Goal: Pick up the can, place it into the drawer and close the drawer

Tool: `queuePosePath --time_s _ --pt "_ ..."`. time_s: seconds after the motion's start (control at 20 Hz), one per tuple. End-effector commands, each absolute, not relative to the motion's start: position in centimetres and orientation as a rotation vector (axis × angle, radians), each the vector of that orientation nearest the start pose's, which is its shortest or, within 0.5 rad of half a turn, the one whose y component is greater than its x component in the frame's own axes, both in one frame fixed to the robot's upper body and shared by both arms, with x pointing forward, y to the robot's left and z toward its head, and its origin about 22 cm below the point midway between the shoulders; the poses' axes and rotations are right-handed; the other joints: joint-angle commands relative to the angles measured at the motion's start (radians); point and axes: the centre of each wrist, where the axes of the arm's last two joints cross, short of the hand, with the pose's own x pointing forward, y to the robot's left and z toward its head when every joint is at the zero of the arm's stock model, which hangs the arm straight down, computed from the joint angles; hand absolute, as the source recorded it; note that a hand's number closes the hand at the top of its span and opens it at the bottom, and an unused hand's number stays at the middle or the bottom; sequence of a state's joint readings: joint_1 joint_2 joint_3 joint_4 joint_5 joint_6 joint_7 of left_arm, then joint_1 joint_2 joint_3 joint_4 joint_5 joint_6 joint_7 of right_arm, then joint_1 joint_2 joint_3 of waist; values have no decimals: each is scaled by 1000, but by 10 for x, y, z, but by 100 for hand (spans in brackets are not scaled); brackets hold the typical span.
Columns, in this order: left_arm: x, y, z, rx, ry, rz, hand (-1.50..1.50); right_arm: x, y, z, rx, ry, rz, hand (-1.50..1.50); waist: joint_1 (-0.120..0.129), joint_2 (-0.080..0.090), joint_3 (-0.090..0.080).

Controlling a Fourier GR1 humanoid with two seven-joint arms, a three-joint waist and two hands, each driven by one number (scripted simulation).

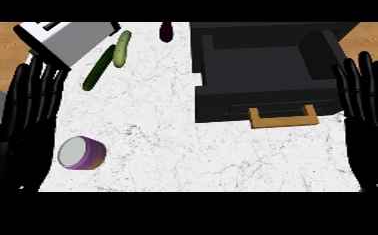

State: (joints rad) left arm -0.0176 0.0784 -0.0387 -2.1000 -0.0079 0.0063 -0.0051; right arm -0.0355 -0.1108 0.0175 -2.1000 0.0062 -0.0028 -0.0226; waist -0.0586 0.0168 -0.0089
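A purple can point(81, 153) with a pale grey top lies on the white marble counter point(155, 124) at the lower left. The dark drawer point(255, 69) stands pulled open at the upper right, its inside bare, with a wooden handle point(283, 118) on its front. My left hand point(26, 104) rests open at the left edge, fingers up, just left of and above the can, apart from it. At the right edge my right hand point(360, 99) rests open, fingers up, beside the drawer's right wall. Neither hand holds anything.
Two green cucumbers point(119, 48) point(98, 69) lie at the upper left, beside a grey and white appliance point(66, 40). A dark purple eggplant point(166, 31) sits at the back next to the drawer. Wooden floor shows at both upper corners.
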Motion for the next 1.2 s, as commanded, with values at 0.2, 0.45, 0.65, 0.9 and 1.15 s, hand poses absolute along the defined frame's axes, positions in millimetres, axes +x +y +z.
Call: queuePosePath --time_s 0.2,0.45,0.65,0.9,1.15 --pt "191 271 131 -444 -2089 -356 -150 204 -237 126 -9 -2082 107 -150 71 -21 6" --pt "177 327 97 -259 -1717 -407 -150 192 -262 98 -200 -1780 -96 -150 64 -18 7" --pt "161 377 122 -272 -1717 -449 -150 184 -283 91 -230 -1768 -106 -150 68 -19 9" --pt "151 404 126 -295 -1699 -440 -150 166 -294 93 -216 -1770 -94 -150 61 -18 9" --pt "140 402 140 -274 -1709 -427 -150 153 -322 89 -225 -1787 -99 -150 61 -19 9"
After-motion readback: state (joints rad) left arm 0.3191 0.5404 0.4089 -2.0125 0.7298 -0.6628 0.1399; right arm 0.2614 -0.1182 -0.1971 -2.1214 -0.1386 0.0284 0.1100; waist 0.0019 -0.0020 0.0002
